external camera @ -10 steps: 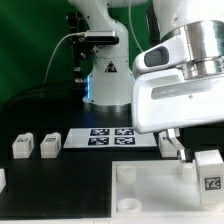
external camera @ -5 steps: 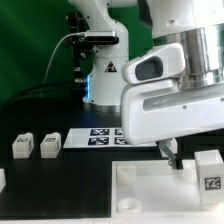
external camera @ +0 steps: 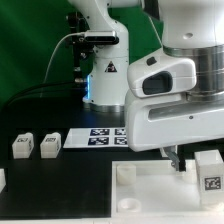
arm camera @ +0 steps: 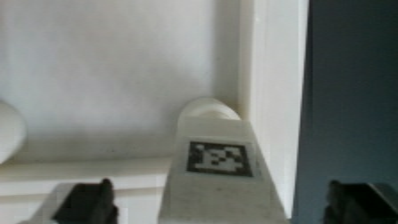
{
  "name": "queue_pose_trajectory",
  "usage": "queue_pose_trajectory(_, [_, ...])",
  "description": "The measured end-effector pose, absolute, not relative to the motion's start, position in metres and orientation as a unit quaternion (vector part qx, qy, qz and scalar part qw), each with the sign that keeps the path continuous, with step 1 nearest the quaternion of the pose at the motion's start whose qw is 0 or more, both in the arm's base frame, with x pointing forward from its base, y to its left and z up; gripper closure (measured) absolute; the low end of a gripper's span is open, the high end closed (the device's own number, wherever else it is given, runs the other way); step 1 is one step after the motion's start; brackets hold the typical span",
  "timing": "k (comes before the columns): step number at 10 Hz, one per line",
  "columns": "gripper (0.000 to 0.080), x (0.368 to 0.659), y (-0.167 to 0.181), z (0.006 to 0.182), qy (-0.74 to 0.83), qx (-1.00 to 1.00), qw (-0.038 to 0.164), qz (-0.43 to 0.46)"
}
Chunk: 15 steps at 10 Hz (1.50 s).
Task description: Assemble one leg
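A white leg (external camera: 209,172) with a square tag stands on the right part of the large white tray-like top (external camera: 150,195). My gripper (external camera: 186,161) hangs just above and beside it; one dark finger (external camera: 178,160) shows to the leg's left in the exterior view. In the wrist view the same leg (arm camera: 217,160) stands between my two black fingertips (arm camera: 89,200), with gaps on both sides. The gripper (arm camera: 226,203) is open and holds nothing. Two more legs (external camera: 22,146) (external camera: 50,145) stand on the black table at the exterior view's left.
The marker board (external camera: 108,137) lies on the table behind the top. Part of another white piece (external camera: 2,180) shows at the exterior view's left edge. The arm's base (external camera: 105,70) stands at the back. The top's edge (arm camera: 267,60) runs beside the leg.
The gripper has come lower and a little to the exterior view's left, its fingers still open near the leg on the top. The legs and the top have not moved.
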<state>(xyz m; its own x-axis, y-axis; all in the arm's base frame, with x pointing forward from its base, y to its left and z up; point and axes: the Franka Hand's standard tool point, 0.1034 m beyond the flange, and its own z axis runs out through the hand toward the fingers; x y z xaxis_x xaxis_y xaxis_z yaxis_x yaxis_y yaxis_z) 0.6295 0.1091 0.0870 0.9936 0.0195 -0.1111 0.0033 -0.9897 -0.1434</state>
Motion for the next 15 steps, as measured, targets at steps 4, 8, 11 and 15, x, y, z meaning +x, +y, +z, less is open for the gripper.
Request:
queue_pose_trajectory(4, [0.0506,0.6293,0.109,0.0866,0.013,-0.996,0.071,0.058])
queue_pose_trajectory(8, [0.0506,0.631,0.1126,0.086,0.281,-0.956,0.065,0.059])
queue_pose_trajectory(11, [0.0506,0.6286,0.1111,0.085,0.535,-0.838,0.092,0.051])
queue_pose_trajectory(15, [0.0506,0.6281,0.1143,0.0853,0.68,-0.726,0.08,0.07])
